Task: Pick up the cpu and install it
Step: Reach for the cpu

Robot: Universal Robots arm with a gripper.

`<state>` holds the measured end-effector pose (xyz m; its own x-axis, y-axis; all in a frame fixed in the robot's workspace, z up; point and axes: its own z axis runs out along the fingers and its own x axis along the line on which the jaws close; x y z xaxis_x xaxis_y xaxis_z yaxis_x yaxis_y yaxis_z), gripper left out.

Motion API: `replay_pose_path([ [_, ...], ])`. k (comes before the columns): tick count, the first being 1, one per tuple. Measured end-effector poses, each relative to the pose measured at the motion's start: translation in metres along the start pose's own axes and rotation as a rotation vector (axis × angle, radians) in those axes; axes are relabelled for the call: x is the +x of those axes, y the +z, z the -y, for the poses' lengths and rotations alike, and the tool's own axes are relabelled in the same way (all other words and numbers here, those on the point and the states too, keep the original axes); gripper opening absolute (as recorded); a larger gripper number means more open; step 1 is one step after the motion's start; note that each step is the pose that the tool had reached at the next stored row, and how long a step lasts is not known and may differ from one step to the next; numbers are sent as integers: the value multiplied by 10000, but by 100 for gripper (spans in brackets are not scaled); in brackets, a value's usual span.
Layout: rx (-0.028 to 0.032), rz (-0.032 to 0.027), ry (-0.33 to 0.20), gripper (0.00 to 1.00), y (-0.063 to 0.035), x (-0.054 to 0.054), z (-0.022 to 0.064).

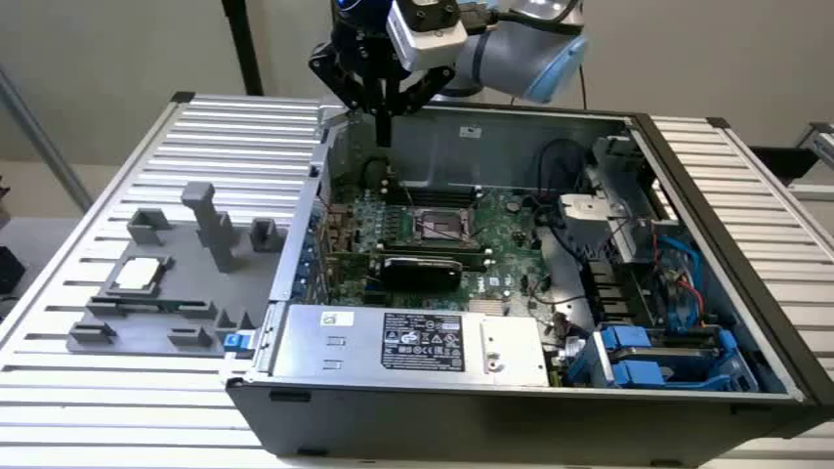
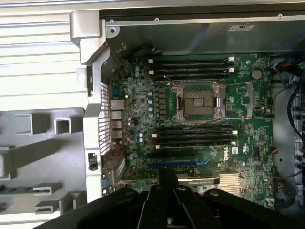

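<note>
- Gripper (image 1: pixel 385 135) hangs fingers-down over the inside of the open computer case (image 1: pixel 521 420), high above the motherboard (image 1: pixel 506 249).
- Fingers pressed together, nothing pinched between them.
- The cpu (image 1: pixel 140 275) lies flat on the grey holder tray (image 1: pixel 195 303), on the counter (image 1: pixel 78 391) at the exterior view's left, outside the case and well apart from the gripper.
- Pick-up not done, and the socket (image 2: pixel 199 102) sits bare in its metal frame mid-board, between the rows of memory slots.
- Step in hand, as I judge it: the reach for the cpu.
- To do it well: spread the fingers before coming down, since pressed together they would only poke the chip's metal top.
- Come straight down over the chip's middle and grip on two opposite edges, keeping it level. It is thin, so the bite must go low, almost onto the tray.
- The tray has upright posts (image 1: pixel 209 220) near the chip, so stay clear of them on the way over and down.
- Risk: an off-centre grip could tilt or skid the cpu, and a tilted chip will not seat in the socket.
- Whether the socket frame is fully open I cannot tell for sure, though the wrist view shows the contact area exposed.
- Silver power supply box (image 1: pixel 339 342) at the case front is not involved.
</note>
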<state>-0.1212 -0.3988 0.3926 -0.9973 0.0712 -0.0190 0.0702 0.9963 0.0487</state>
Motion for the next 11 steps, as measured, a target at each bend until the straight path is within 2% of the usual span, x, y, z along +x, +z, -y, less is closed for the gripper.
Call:
replay_pose_path([
  [11, 0, 0, 0, 11, 0, 0, 0],
])
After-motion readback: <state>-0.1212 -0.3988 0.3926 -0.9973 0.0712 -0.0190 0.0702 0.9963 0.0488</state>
